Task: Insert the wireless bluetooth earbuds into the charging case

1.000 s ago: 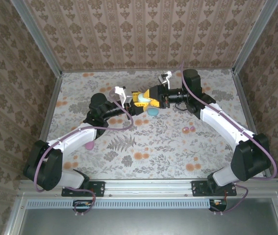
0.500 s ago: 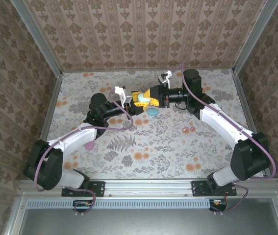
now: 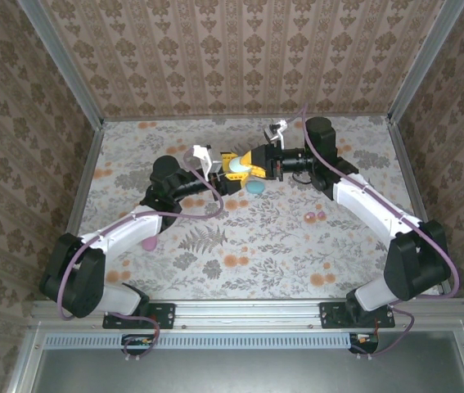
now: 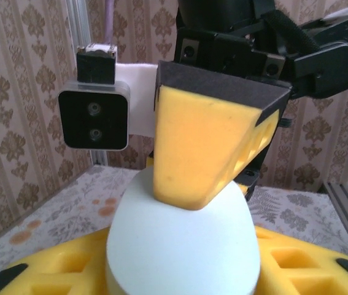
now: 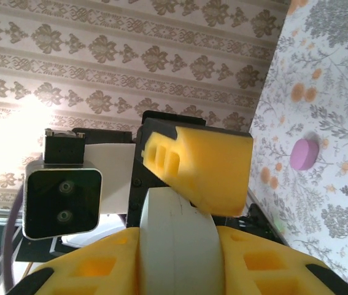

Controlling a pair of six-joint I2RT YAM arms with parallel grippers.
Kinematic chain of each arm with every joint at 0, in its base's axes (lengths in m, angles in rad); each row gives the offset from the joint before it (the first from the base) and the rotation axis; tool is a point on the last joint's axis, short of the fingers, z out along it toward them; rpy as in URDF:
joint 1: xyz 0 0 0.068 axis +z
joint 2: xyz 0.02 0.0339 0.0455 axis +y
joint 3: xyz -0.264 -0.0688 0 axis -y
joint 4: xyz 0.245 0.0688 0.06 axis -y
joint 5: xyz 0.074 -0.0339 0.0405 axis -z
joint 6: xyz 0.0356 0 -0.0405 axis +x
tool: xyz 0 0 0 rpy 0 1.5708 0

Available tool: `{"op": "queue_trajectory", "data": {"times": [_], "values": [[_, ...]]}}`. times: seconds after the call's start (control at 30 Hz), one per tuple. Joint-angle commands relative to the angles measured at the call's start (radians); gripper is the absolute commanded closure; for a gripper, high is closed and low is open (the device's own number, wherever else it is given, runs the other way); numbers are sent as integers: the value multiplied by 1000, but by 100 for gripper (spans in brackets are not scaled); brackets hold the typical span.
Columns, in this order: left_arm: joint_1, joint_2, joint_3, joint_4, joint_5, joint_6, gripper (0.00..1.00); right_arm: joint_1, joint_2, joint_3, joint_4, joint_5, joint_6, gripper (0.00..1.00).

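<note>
The two grippers meet nose to nose above the middle of the bench (image 3: 133, 155), with a pale egg-shaped case (image 3: 240, 166) between them. The left gripper (image 3: 232, 170) comes in from one side and the right gripper (image 3: 255, 161) from the other. In the right wrist view the case stands between that gripper's own yellow fingers (image 5: 94, 267), and both pads lie flush against its sides, so the right gripper is clamped on the case. One finger of the left gripper crosses above it and touches its far end. In the left wrist view the same case sits between the left gripper's yellow fingers (image 4: 309, 261), with a right finger pressing on its top. Whether the left fingers grip the case or only flank it cannot be told. A teal rounded piece (image 3: 256, 187) lies on the bench just beside the grippers, on their near side. The wireless bluetooth earbuds (image 3: 314, 216), two tiny pink buds side by side, lie on the bench well apart from the right gripper, back toward its arm's base and next to its forearm. A pink round piece (image 3: 148, 243) rests far behind the left gripper, beside that arm.
</note>
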Motion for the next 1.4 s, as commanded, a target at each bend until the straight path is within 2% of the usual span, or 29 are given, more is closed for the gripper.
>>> {"op": "queue_trajectory", "data": {"times": [0.0,0.07,0.13,0.3,0.67,0.8,1.0,1.23,1.37], "values": [[-4,-29,8,-104,-36,53,45,-8,-34,-32,26,53,-43,73],[-3,-43,-6,-129,-48,64,35,-15,-40,-52,29,98,-49,73],[-2,-63,-31,-149,-62,71,31,-24,-40,-83,53,141,-44,73],[4,-116,-94,-201,-137,85,30,-45,4,-157,134,194,-14,75],[27,-245,-199,-220,-349,99,30,-57,229,-245,50,324,-145,77],[31,-264,-206,-234,-377,102,30,-57,307,-258,103,307,-135,77],[34,-258,-205,-238,-412,93,30,-57,380,-212,-18,362,-236,77],[37,-257,-191,-269,-436,82,30,-57,442,-170,-62,401,-295,75],[37,-258,-176,-306,-452,76,30,-59,459,-140,-141,444,-355,69]]}}
